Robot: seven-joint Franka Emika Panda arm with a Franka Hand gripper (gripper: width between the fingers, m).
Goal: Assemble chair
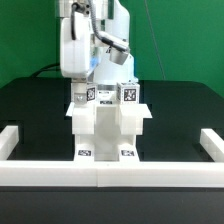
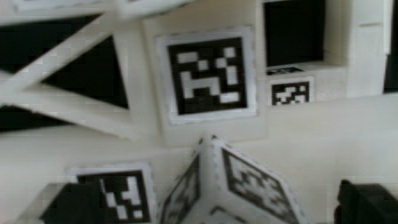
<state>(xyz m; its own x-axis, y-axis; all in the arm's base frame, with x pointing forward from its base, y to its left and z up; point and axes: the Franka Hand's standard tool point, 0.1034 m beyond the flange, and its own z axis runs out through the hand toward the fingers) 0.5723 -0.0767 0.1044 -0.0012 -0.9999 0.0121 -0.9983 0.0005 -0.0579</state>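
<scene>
The chair (image 1: 110,122) stands partly built in the middle of the black table, a stack of chunky white pieces with square tags on top and at its foot. My gripper (image 1: 107,80) hangs right above its tagged top. In the wrist view a white piece with tags on two faces (image 2: 235,188) sits between my dark fingers (image 2: 365,200). The gripper (image 2: 210,208) is open, and both fingers stand apart from that piece. Beyond it lie a large tag on a flat white part (image 2: 210,78) and white struts (image 2: 71,85).
A white rail (image 1: 110,172) borders the black table at the front, with raised ends at the exterior view's left (image 1: 14,140) and right (image 1: 210,145). A green curtain hangs behind the arm.
</scene>
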